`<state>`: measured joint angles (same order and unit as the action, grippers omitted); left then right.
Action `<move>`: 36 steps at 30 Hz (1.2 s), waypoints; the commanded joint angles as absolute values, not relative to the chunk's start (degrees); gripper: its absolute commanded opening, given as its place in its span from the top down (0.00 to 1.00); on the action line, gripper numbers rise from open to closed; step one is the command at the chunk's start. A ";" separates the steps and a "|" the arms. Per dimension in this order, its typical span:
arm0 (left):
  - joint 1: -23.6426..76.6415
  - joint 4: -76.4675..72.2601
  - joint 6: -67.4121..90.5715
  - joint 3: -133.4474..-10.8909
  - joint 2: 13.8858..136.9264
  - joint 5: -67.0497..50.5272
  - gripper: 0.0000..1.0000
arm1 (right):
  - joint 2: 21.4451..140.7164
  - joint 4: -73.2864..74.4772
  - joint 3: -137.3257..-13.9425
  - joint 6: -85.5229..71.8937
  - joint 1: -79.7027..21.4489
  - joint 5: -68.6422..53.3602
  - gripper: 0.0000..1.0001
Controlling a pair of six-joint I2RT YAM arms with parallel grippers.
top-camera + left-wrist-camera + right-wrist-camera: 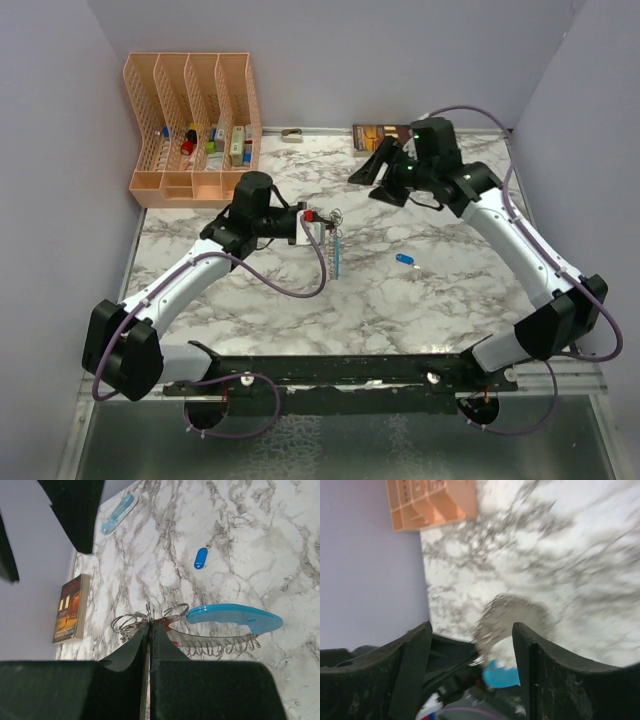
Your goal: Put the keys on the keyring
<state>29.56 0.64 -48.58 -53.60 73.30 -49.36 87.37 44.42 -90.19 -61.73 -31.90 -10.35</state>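
**Item 1. Left gripper (149, 628).** Black, blocky fingers pressed together, clamped on the keyring. In the top view it sits slightly to 10 o'clock of the table's centre.

**Item 2. Keyring (172, 614).** Held above the table at the left claw's tips.
- Thin grey wire split rings, round and glossy, fan out to both sides of the pinch.
- A smooth, curved light-blue strap (234, 618) runs off toward 3 o'clock in the left wrist view.
- A loose grey wire coil (215, 648) lies just under the strap.

**Item 3. Red key (310, 215).** Small red plastic tag, right at the left claw's tips and touching the rings. Whether it is threaded on cannot be told.

**Item 4. Dark blue key (404, 259).** Glossy rounded plastic tag with a fine metal loop. It lies flat on the table, toward 4 o'clock of the keyring and well apart from it.

**Item 5. Right gripper (378, 180).** Fingers spread wide with nothing between them. It hangs toward 1 o'clock of the keyring. Its own view is blurred.

**Item 6. Table (450, 300).** White marble pattern with grey veining.

**Item 7. Organiser (195, 120).** Orange plastic with latticed dividers, standing at 11 o'clock.

**Item 8. Book (70, 607).** Dark cover, lying flat at 12 o'clock.
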 commanded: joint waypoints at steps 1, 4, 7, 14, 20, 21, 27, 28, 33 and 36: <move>28.29 12.61 -57.57 -58.78 72.57 -58.26 1.00 | 79.91 32.56 -83.16 -26.70 -23.87 -18.01 0.40; 27.34 21.76 -63.93 -63.27 74.11 -59.70 1.00 | 74.61 27.96 -78.03 -10.46 -23.80 -20.80 0.52; 26.47 32.02 -70.21 -68.62 77.26 -61.35 1.00 | 70.06 22.75 -72.65 -0.67 -23.82 -33.00 0.50; 26.43 56.13 -84.93 -84.99 87.67 -59.37 1.00 | 69.95 23.08 -72.32 7.45 -25.29 -44.66 0.69; 26.54 72.26 -92.69 -98.85 95.60 -56.12 1.00 | 70.82 25.04 -73.71 14.42 -29.09 -42.43 0.68; 26.54 73.59 -93.02 -100.50 96.46 -55.67 1.00 | 71.26 25.44 -73.60 15.16 -29.66 -42.10 0.69; 27.76 77.32 -96.41 -106.07 98.87 -52.08 1.00 | 74.74 26.15 -73.71 17.29 -33.29 -40.20 0.73; 28.00 78.04 -96.65 -107.04 99.25 -51.88 1.00 | 74.98 25.47 -73.66 16.97 -33.31 -39.97 0.74; 29.66 80.56 -97.06 -108.99 99.66 -51.23 1.00 | 77.72 24.78 -76.49 16.73 -33.35 -39.43 0.78; 30.35 80.58 -96.91 -108.98 99.57 -50.80 1.00 | 79.69 25.81 -78.95 16.83 -33.48 -39.29 0.79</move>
<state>29.34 77.62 -95.13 -107.31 99.50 -51.03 77.87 26.17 -74.52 15.64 -33.19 -40.36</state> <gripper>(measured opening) 0.018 0.216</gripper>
